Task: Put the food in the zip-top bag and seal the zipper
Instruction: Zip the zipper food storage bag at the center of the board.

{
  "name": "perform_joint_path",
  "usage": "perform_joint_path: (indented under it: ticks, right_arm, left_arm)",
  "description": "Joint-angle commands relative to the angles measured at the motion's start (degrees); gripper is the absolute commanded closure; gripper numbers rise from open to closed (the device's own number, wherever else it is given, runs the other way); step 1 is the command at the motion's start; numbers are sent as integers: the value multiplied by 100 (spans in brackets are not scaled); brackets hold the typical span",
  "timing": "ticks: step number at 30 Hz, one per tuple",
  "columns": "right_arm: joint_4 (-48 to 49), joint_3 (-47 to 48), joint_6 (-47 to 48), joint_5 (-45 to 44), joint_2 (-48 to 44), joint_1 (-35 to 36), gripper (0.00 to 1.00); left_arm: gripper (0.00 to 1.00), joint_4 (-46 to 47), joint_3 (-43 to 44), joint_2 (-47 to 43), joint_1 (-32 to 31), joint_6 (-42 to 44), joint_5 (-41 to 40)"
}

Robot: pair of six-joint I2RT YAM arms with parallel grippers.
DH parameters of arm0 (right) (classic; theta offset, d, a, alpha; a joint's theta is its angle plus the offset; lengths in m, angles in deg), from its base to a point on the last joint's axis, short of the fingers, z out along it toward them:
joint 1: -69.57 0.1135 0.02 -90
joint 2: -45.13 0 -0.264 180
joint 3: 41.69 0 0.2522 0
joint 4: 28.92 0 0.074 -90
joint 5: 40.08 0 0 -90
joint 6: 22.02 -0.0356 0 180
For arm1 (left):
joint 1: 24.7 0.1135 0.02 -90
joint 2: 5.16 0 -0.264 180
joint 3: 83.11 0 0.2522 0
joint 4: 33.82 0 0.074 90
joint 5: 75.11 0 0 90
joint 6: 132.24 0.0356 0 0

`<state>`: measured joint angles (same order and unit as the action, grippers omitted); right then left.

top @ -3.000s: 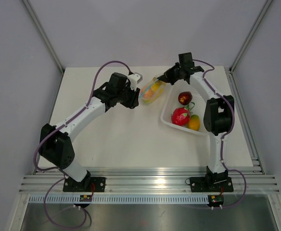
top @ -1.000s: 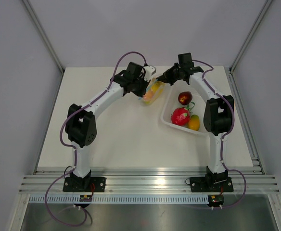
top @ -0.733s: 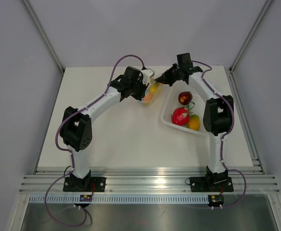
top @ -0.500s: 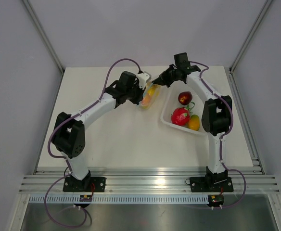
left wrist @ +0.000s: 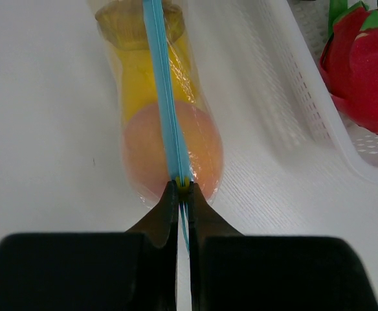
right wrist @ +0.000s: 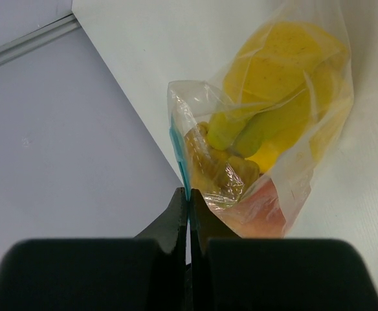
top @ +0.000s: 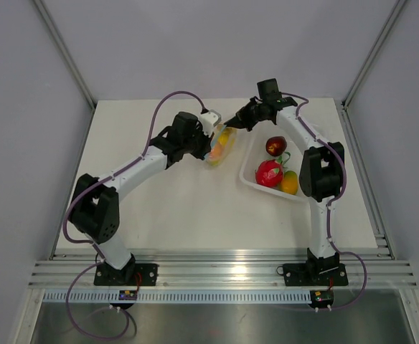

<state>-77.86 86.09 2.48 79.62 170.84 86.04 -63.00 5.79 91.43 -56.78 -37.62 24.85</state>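
The clear zip-top bag hangs between my two grippers at the back of the table, just left of the white tray. Inside it are the yellow banana bunch, the orange-pink peach and a yellow lemon. The light-blue zipper runs along the bag's top edge. My left gripper is shut on the zipper, with a small yellow slider at its tips. My right gripper is shut on the zipper's end corner. In the top view the left gripper and right gripper stand at the bag's two ends.
The white perforated tray stands right of the bag, holding a dark red apple, a red dragon fruit and an orange fruit. The tray's rim lies close beside the bag.
My left gripper closed on the zipper at the near left end of the bag, and the left arm's elbow swung out left. My right gripper shifted slightly left, still pinching the bag's corner.
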Motion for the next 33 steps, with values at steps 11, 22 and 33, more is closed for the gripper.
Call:
perform_joint_path:
  ticks: [11,22,33]
  right_arm:
    - [890,745,-288,-622,164,-355,100]
    - [1013,674,-376,-605,164,-460,100]
    - [1066,622,-385,-622,147,-504,100]
  left_arm:
    - [100,-1121,-702,-563,-62,-225,367]
    - [100,-1209,-1053,-747,-62,-278,332]
    - [100,-1323,-1290,-862,-62,-321,367]
